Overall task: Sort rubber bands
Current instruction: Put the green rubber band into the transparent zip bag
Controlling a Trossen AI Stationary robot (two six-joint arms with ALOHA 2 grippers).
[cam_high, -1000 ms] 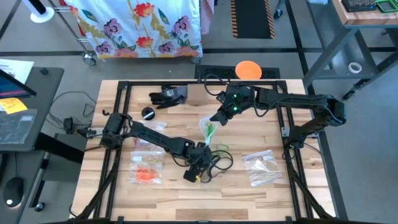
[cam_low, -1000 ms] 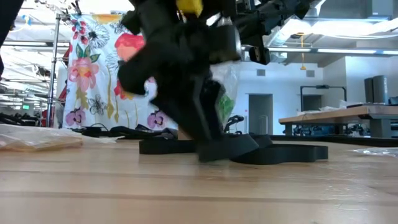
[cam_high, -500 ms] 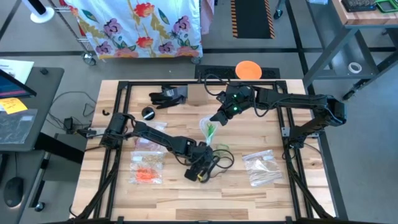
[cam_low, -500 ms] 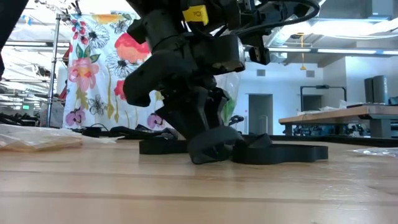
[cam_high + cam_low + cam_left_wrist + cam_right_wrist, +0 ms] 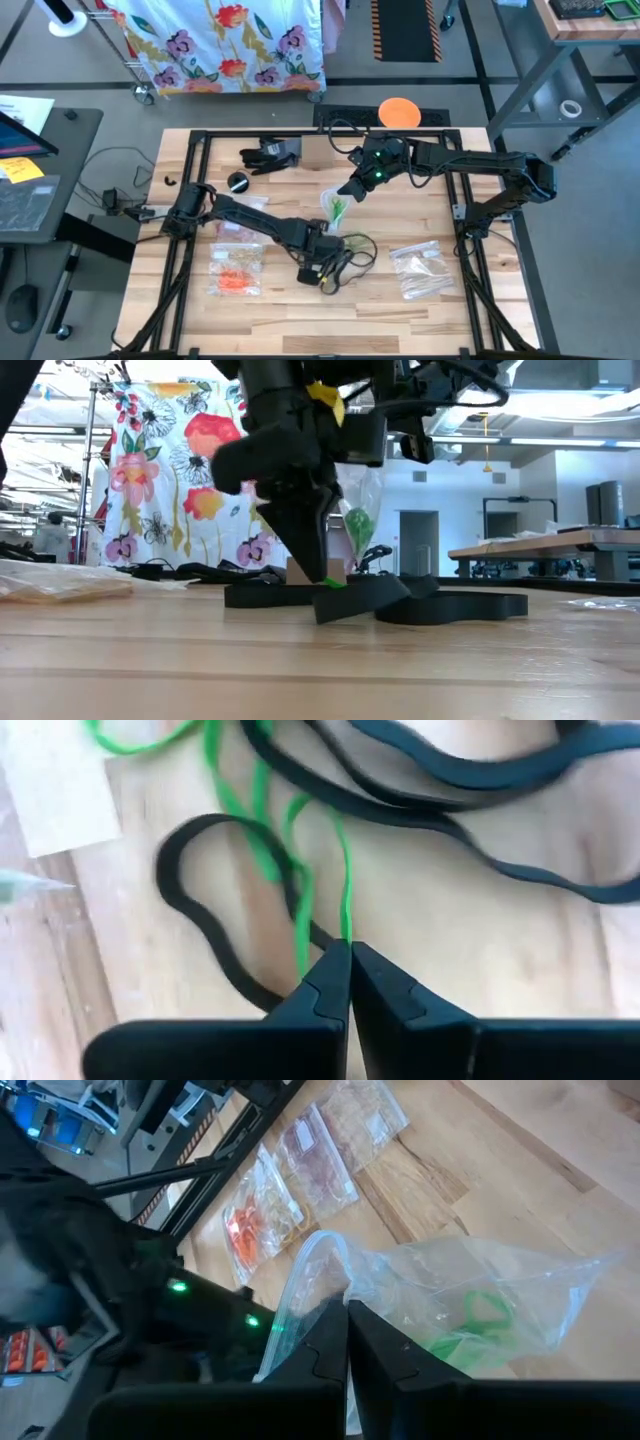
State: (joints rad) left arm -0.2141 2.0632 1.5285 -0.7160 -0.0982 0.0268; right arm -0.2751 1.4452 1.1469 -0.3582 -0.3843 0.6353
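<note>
My left gripper point(image 5: 322, 266) stands over a heap of black rubber bands point(image 5: 352, 256) at the table's middle and is shut on a green rubber band point(image 5: 300, 870). Its fingers point down at the table in the low view point(image 5: 326, 574). My right gripper point(image 5: 346, 194) is farther back, above the table, shut on a clear plastic bag point(image 5: 470, 1295) with green rubber bands point(image 5: 478, 1318) inside. The bag also shows in the high view point(image 5: 335, 208) and, hanging, in the low view point(image 5: 362, 510). My left gripper pinches the green band's near strands point(image 5: 344, 932) between its fingertips, from above. The rest of the band lies slack on the table among the black bands point(image 5: 420, 790). My right gripper pinches the clear bag's upper edge point(image 5: 322, 1280) between its two fingers. The bag hangs below them, clear of the table in the low view, with its mouth gaping.
Zip bags lie on the table: one with orange bands point(image 5: 236, 278) and one with reddish bands point(image 5: 236, 230) at the left, one with pale bands point(image 5: 420, 268) at the right. A dark object point(image 5: 268, 153) and a black round thing point(image 5: 238, 181) lie at the far left.
My left gripper has shifted a little toward the table's far edge and tipped from a low slant until its fingers point down. A bit of green band now shows at its fingertips.
</note>
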